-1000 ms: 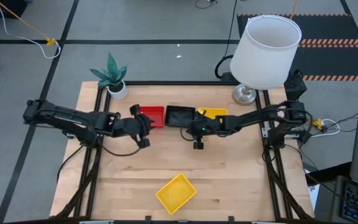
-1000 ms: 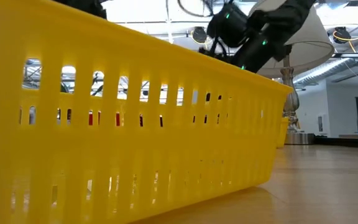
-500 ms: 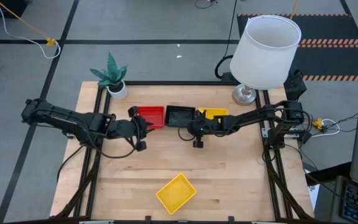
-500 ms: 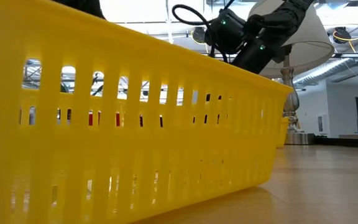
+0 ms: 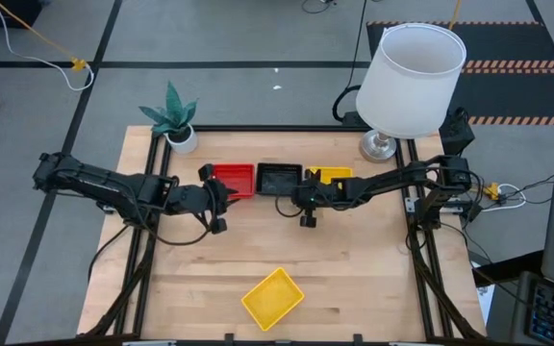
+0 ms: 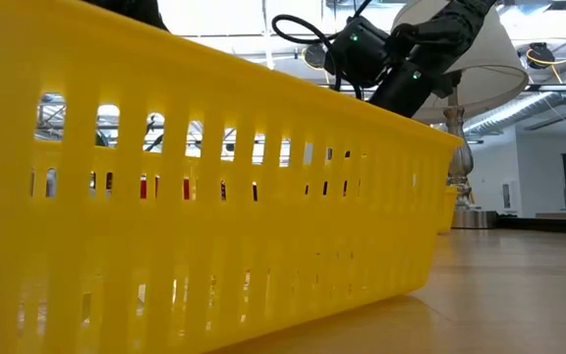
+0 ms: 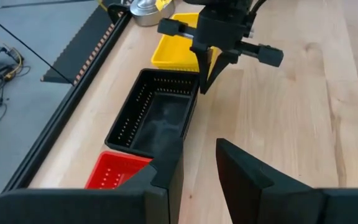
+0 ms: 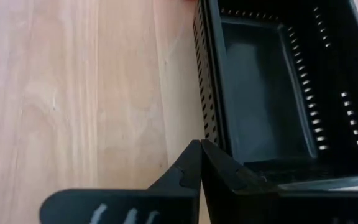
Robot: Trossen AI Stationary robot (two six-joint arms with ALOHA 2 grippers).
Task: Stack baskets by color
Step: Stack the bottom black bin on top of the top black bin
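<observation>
Row at table's far edge: red basket stack, black basket stack, yellow basket stack. Stray yellow basket unstacked near front edge. Right gripper pinched shut, empty, beside black; left gripper part-open, empty.

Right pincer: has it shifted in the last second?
Yes. The right pincer moved slightly but stayed beside the black plastic mesh basket, at its corner by the yellow plastic mesh basket.

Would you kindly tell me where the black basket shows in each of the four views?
High view: black basket at the table's far edge, between the red basket and a yellow basket.
Low view: not visible.
Left wrist view: centre, red one adjacent.
Right wrist view: fills the right side.
Shared landmark: the right gripper, shut, at its corner.
</observation>
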